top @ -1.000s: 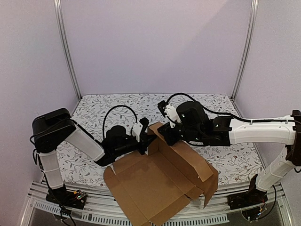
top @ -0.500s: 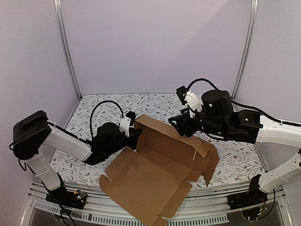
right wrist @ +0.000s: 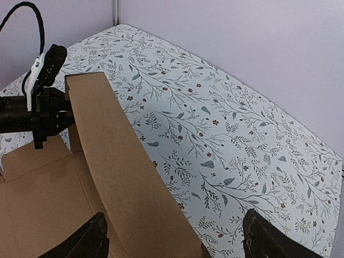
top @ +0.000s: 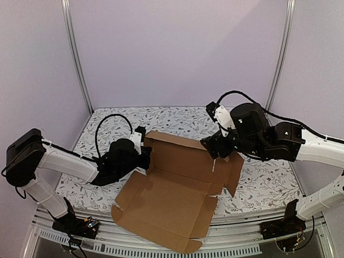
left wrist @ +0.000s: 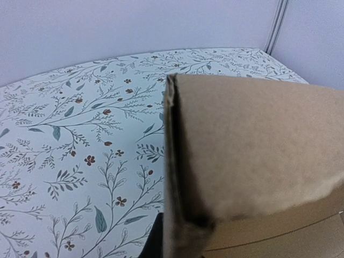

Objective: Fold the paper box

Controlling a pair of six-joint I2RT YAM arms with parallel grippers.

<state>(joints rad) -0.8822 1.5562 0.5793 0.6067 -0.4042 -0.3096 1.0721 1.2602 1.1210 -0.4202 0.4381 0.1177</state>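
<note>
The paper box (top: 166, 201) is a brown cardboard sheet lying partly folded, its base flat at the table's near edge and its back panel (top: 177, 156) raised. My left gripper (top: 146, 157) is shut on the back panel's left corner; in the left wrist view the cardboard (left wrist: 252, 156) fills the right side, with one dark finger (left wrist: 153, 242) beside its edge. My right gripper (top: 216, 149) hovers open at the panel's right end. In the right wrist view its fingers (right wrist: 91, 242) stand wide apart, astride the panel's top edge (right wrist: 123, 172) without touching it.
The table carries a white floral cloth (top: 118, 121). Purple walls and metal posts (top: 75, 54) close in the back and sides. The box's front flap (top: 161, 236) overhangs the table's near rail. A right side flap (top: 234, 174) stands up below the right arm.
My right gripper has opened, let go of the back panel and drawn right. My left gripper, still shut on the corner, has pulled the box to the left, and the panel now stands straighter.
</note>
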